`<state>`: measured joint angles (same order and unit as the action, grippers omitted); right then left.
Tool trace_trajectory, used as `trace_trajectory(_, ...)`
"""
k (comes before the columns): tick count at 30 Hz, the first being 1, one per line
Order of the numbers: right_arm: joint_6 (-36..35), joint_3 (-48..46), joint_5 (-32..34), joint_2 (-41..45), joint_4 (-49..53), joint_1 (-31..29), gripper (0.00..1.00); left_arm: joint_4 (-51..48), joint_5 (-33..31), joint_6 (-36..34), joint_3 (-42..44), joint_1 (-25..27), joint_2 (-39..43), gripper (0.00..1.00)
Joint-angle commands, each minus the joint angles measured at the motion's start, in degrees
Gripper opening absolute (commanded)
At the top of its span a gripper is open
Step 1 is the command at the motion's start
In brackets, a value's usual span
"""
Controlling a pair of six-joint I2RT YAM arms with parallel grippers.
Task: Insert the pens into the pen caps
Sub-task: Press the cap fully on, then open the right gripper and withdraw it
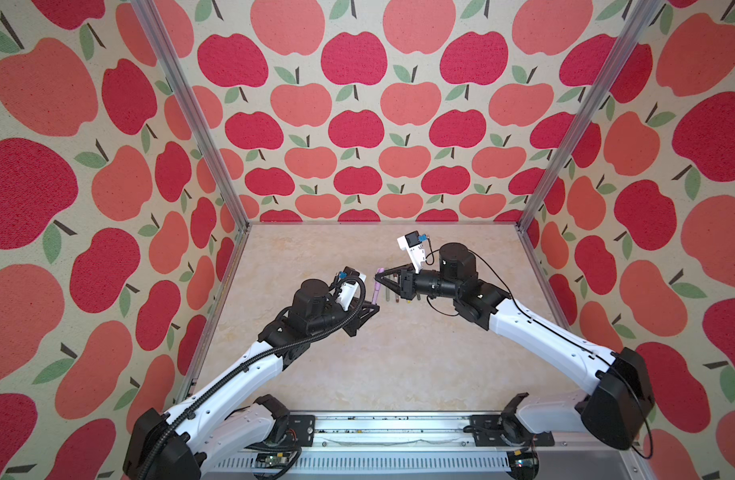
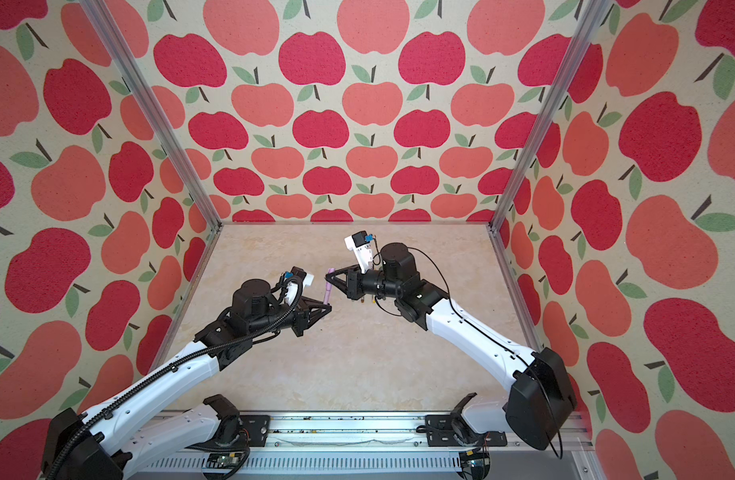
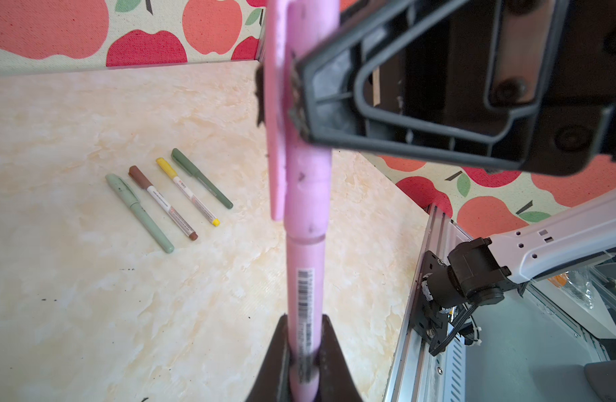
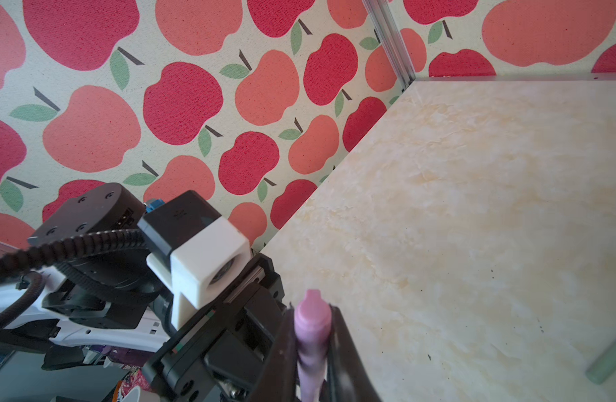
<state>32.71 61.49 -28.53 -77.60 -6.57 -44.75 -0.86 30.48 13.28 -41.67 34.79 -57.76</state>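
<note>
In both top views the pink pen (image 1: pixel 375 293) (image 2: pixel 327 293) hangs in the air above the middle of the surface (image 1: pixel 399 365), bridging the two arms. The left gripper (image 1: pixel 376 308) pinches its near end and the right gripper (image 1: pixel 379 277) pinches its far end, so the long axis runs from one set of fingers straight to the other.

In the left wrist view the left fingers (image 3: pixel 275 358) are pressed onto the barcoded barrel. Further along the barrel sits the pink cap (image 3: pixel 306 174), clip showing, with the right gripper (image 3: pixel 278 97) clamped across it. Cap and barrel look coaxial, with only a thin seam between them, so the cap seems seated or nearly so. Any last push would have to run along that axis. On the surface beyond lie the pale green pen (image 3: pixel 139 212), brown-capped pen (image 3: pixel 162 202), yellow-capped pen (image 3: pixel 188 191) and dark green pen (image 3: pixel 202 177), side by side and all capped.

In the right wrist view the right fingers (image 4: pixel 285 348) squeeze the pink cap (image 4: pixel 312 313), whose closed end points out past them.
</note>
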Motion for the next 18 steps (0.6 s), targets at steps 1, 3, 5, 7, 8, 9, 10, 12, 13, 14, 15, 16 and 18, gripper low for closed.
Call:
trace_trajectory(1, 1.04, -3.72, -5.64, -2.64, 8.11, -2.44, 0.08, 14.14, -0.25, -3.06, -7.9, -0.66, -0.22, 0.0)
trace_trajectory(3, 1.21, -4.22, -5.83, -2.95, 7.9, -2.6, 0.08, 14.74, -0.24, -3.43, -9.04, -0.89, -0.73, 0.0)
trace_trajectory(5, 1.37, -4.67, -5.92, -3.26, 7.73, -2.71, 0.08, 15.25, -0.04, -3.52, -10.02, -1.19, -1.29, 0.0)
trace_trajectory(7, 1.56, -5.15, -6.07, -3.61, 7.46, -2.75, 0.08, 15.67, 0.23, -3.52, -11.13, -1.47, -1.93, 0.0)
trace_trajectory(8, 1.64, -5.36, -6.09, -3.8, 7.23, -2.8, 0.08, 15.82, 0.36, -3.52, -11.62, -1.58, -2.3, 0.0)
trace_trajectory(9, 1.73, -5.53, -6.18, -3.96, 7.11, -2.88, 0.08, 15.93, 0.46, -3.59, -12.25, -1.71, -2.6, 0.0)
trace_trajectory(10, 1.69, -5.75, -6.12, -4.12, 6.97, -2.95, 0.07, 16.1, 0.55, -3.52, -12.65, -1.84, -2.88, 0.0)
trace_trajectory(12, 1.97, -6.12, -6.18, -4.31, 6.75, -3.06, 0.07, 16.54, 0.55, -3.52, -13.13, -1.99, -3.25, 0.0)
trace_trajectory(13, 2.0, -6.28, -6.18, -4.44, 6.74, -3.06, 0.07, 16.76, 0.55, -3.52, -13.26, -2.07, -3.37, 0.0)
trace_trajectory(14, 2.0, -6.38, -6.18, -4.4, 6.74, -3.06, 0.07, 16.84, 0.39, -3.49, -13.26, -2.19, -3.48, 0.0)
trace_trajectory(15, 1.96, -6.46, -6.13, -4.29, 6.74, -3.06, 0.07, 17.01, 0.37, -3.28, -13.23, -2.43, -3.5, 0.0)
trace_trajectory(16, 1.84, -6.47, -6.03, -4.22, 6.79, -3.06, 0.07, 17.21, 0.37, -3.13, -13.02, -2.49, -3.57, 0.0)
trace_trajectory(18, 1.66, -6.34, -5.84, -3.99, 6.83, -2.89, 0.07, 17.15, 0.33, -2.64, -12.4, -2.8, -3.59, 0.0)
